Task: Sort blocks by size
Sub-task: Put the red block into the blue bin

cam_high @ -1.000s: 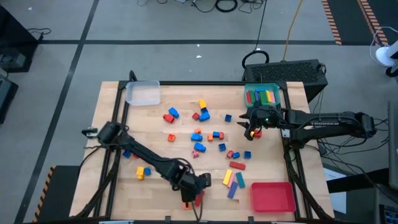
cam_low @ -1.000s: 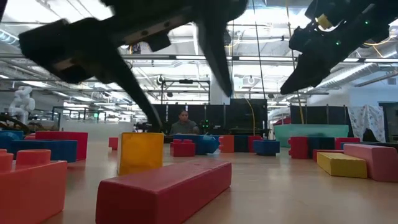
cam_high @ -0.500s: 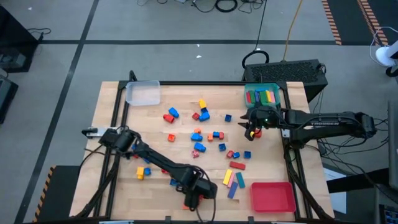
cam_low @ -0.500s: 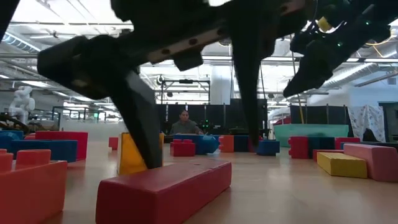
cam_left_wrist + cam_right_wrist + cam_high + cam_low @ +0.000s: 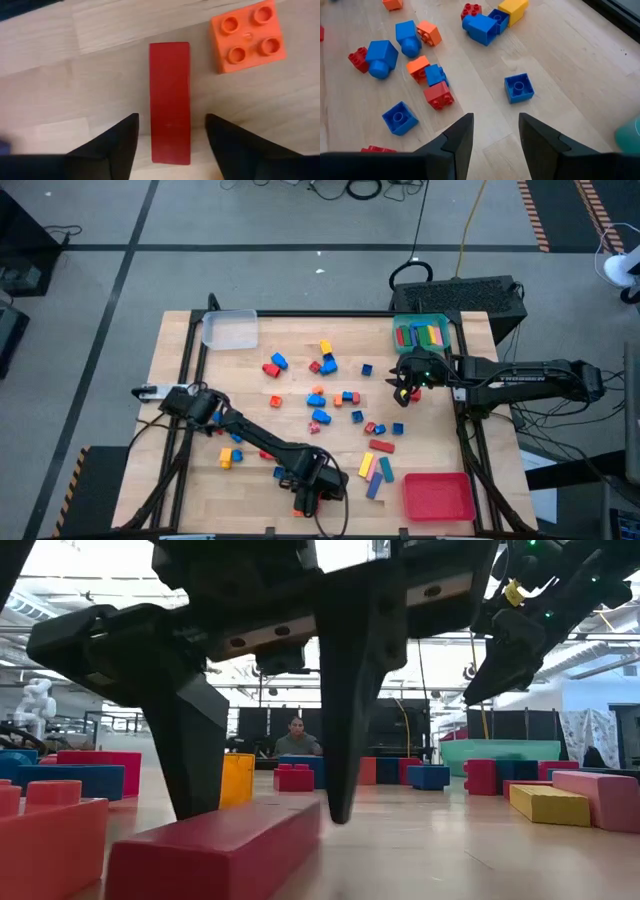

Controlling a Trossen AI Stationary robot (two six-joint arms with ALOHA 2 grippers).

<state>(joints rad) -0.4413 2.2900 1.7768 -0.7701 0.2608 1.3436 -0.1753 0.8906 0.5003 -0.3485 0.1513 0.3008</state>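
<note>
The step in hand looks like a pick: the left pincer (image 5: 170,145) is down at the near edge of the surface (image 5: 180,400), its fingers set either side of a long red bar (image 5: 170,100) but not yet touching it — a gap shows on both sides in the left wrist view. The next move, I judge, calls for the fingers to close squarely on the bar's long sides, then a lift toward whichever tray takes long pieces; the teal tray (image 5: 422,333) at the far right corner already holds some.

The right pincer (image 5: 495,137) hovers near that tray, partly open and holding nothing, over scattered blocks (image 5: 427,75).

Most blocks lie loose across the middle of the surface; the clear tray (image 5: 230,329) at the far left corner and the red tray (image 5: 438,497) at the near right corner look unfilled.

The wrist view best shows an orange brick (image 5: 247,35) just beside the bar's far end — the high view partly hides both under the arm. The low view shows the fingertips at bar height.
</note>
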